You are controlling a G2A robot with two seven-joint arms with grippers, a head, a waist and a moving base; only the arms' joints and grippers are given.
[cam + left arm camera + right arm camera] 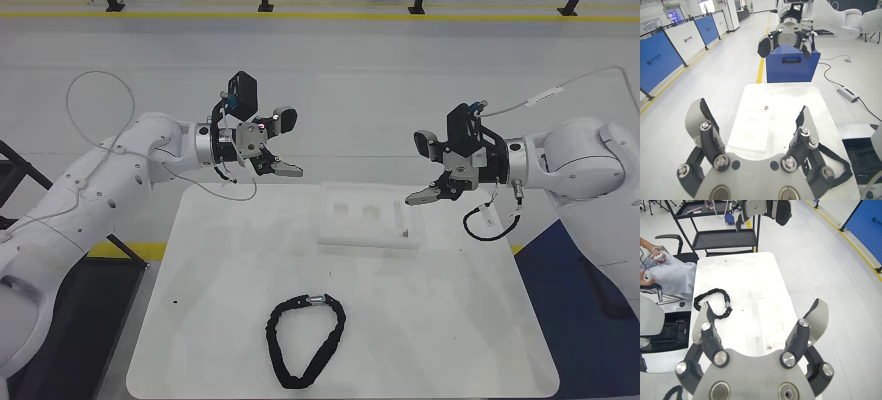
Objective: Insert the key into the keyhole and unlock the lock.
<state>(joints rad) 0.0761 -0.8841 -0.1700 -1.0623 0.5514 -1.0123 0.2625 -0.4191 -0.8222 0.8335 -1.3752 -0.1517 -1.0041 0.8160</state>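
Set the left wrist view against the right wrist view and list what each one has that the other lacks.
Left wrist, not right: a blue box with a handle and a power brick on the floor past the table.
Right wrist, not left: a black shelf cart.
Both: the table, the lock lying on it, the white tray with the key at one end, and the left gripper and right gripper, both open, facing each other.
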